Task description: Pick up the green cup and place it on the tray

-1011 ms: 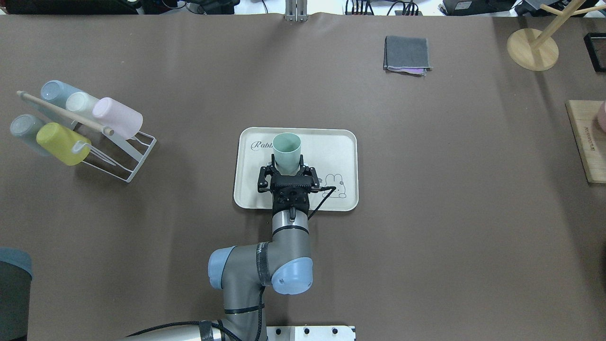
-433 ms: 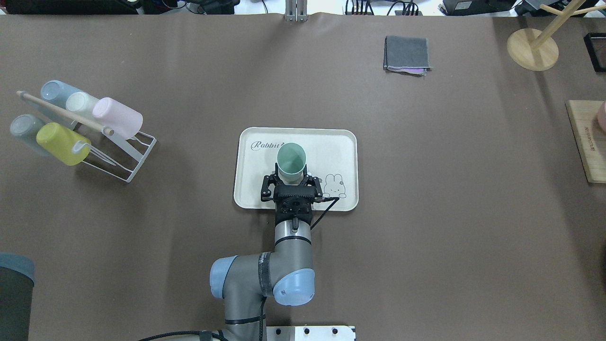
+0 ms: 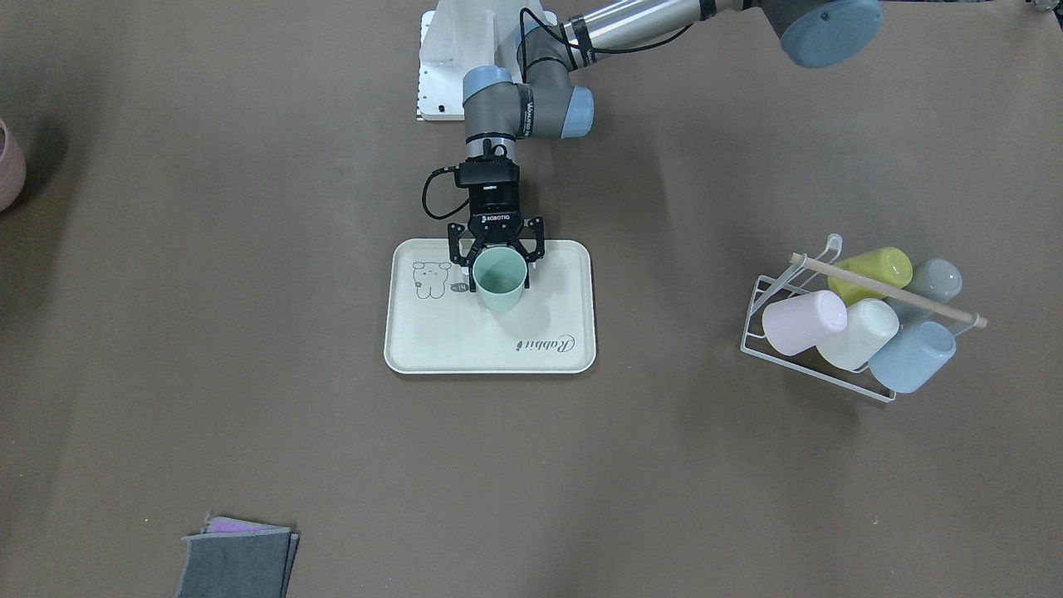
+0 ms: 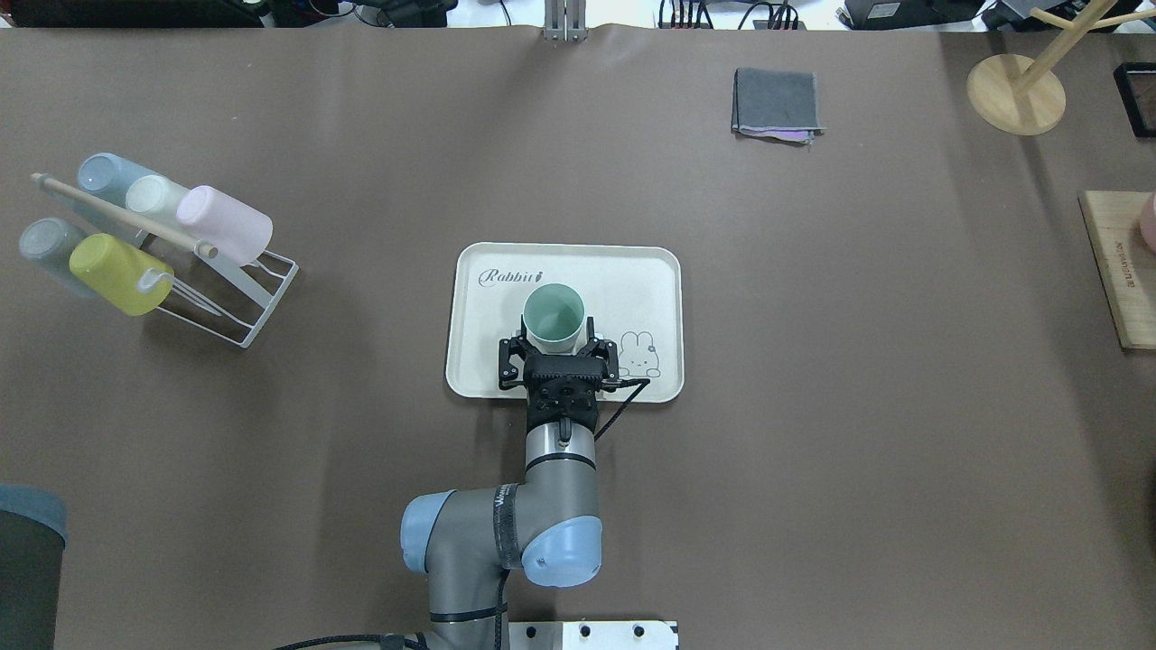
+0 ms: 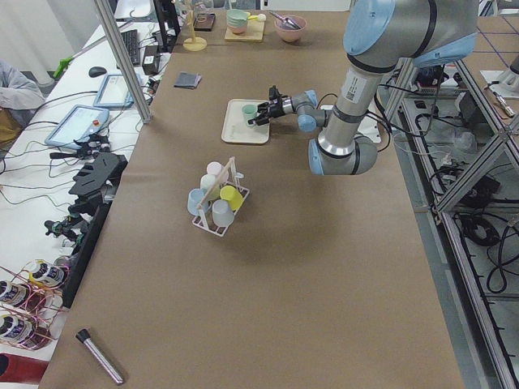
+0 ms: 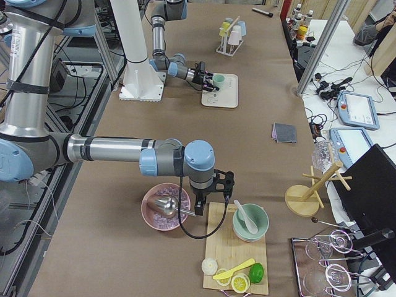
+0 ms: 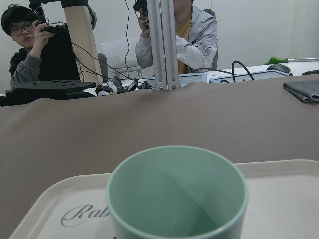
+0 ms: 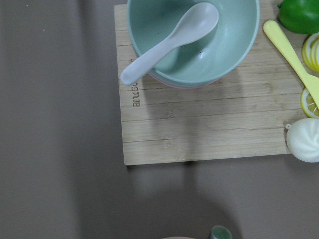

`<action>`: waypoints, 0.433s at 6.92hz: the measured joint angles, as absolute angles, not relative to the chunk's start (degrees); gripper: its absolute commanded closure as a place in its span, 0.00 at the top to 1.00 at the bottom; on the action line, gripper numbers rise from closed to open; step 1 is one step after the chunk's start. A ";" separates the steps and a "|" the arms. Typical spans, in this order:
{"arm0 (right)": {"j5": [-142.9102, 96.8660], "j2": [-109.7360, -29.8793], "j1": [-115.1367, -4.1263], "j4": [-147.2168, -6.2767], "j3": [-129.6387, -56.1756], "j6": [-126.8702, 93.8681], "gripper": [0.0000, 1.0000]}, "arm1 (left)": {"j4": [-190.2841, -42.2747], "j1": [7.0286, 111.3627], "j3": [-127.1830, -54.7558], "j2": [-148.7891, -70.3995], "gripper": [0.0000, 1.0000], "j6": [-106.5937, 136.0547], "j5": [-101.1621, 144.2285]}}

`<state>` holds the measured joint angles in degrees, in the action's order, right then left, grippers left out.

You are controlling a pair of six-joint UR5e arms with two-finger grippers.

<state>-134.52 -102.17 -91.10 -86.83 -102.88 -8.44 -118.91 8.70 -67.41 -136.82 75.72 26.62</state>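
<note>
Overhead exterior: green cup (image 4: 554,316) seemingly resting on tray (image 4: 650,271).
Left gripper (image 4: 557,339), at its six o'clock, is spreading to release it; next, withdraw.

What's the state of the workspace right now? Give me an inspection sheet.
Surface: brown table cover, smooth.
Job's things: green cup upright on the tray.
Clutter: wire rack holding five cups; folded grey cloth; wooden board with a bowl and spoon.
Grippers: left gripper has its fingers opening on both sides of the cup; right gripper hovers over the board, open.
Cables: black cable loops beside the left wrist, apart from the cup.
Surroundings: two people beyond the table's far edge.
</note>
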 measured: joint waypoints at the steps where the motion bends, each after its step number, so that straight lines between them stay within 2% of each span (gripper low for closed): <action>1: -134.41 -102.19 -91.24 -86.78 -102.95 -8.42 1.00 | -118.99 8.70 -67.55 -136.76 0.98 75.70 26.37; 3: -134.33 -102.33 -91.36 -86.81 -102.99 -8.34 1.00 | -119.16 8.81 -69.32 -136.03 0.99 75.55 25.94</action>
